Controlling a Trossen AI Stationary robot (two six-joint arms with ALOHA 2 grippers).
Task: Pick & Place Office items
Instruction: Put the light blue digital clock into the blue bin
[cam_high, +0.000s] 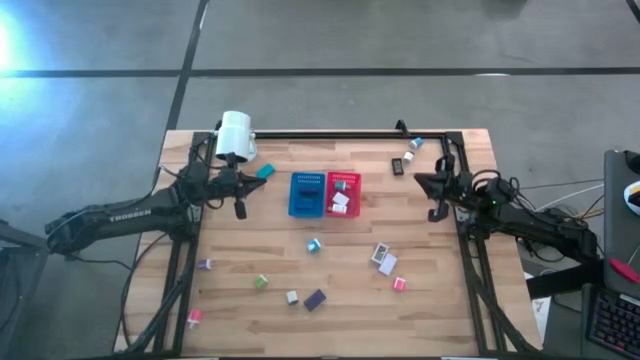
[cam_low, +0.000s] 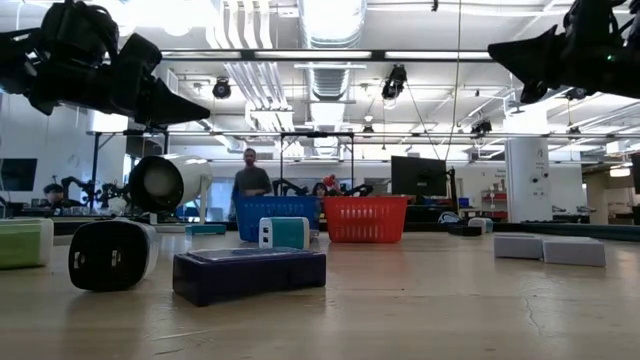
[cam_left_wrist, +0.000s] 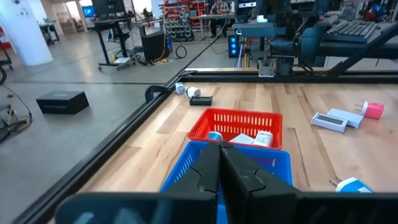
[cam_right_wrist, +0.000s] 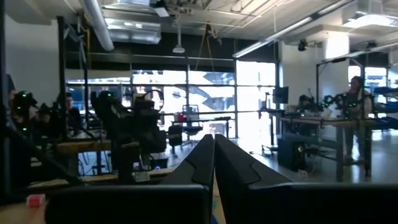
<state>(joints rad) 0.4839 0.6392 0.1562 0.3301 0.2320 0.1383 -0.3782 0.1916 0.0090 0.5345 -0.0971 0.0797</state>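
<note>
Small office items lie scattered on the wooden table: a teal-white piece (cam_high: 313, 245), white-grey blocks (cam_high: 384, 259), a pink piece (cam_high: 400, 284), a green one (cam_high: 262, 282) and a dark purple block (cam_high: 315, 299) (cam_low: 250, 272). A few more lie near the far edge (cam_high: 410, 155). The blue bin (cam_high: 306, 194) (cam_left_wrist: 230, 168) and the red bin (cam_high: 342, 193) (cam_left_wrist: 236, 127) stand side by side, and the red one holds white pieces (cam_left_wrist: 264, 138). My left gripper (cam_high: 240, 207) (cam_left_wrist: 219, 149) hovers shut, left of the blue bin. My right gripper (cam_high: 437, 211) (cam_right_wrist: 214, 138) hovers shut, right of the red bin.
A white cylinder-shaped lamp (cam_high: 235, 135) (cam_low: 165, 182) lies near the far left corner, with a teal piece (cam_high: 265, 171) beside it. A black frame rail (cam_high: 330, 133) runs along the far edge. A pink piece (cam_high: 195, 316) sits near the left near corner. People stand in the room behind.
</note>
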